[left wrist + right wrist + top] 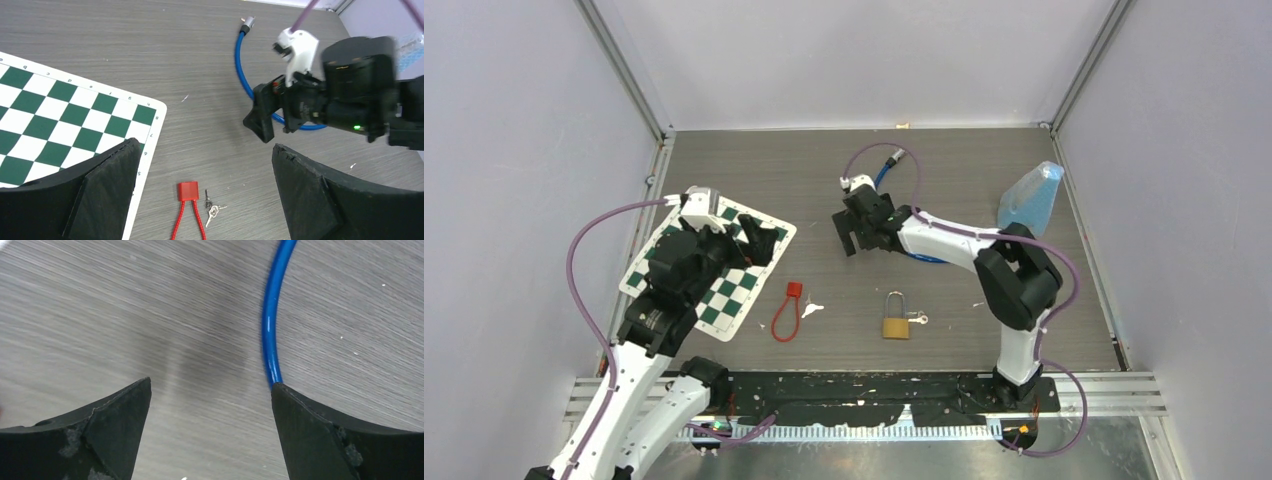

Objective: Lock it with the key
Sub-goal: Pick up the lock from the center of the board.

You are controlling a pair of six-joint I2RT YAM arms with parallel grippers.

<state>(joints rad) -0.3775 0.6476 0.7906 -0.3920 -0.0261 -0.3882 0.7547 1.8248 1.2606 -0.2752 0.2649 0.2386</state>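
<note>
Brass steel-shackled padlock sits lower centre. Left gripper spread, empty; right gripper likewise, over blue cable loop.

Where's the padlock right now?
Top view: the padlock lies front-centre on the table, right of the red cord, with a key at its right side.

One padlock, one red loop, one blue cable, one chessboard, one blue bag

White shells joined by bulky black joints make up my arms, a purple cable looping along each. My left pincer and right pincer have matte black wedge fingers, edges scuffed grey.
</note>
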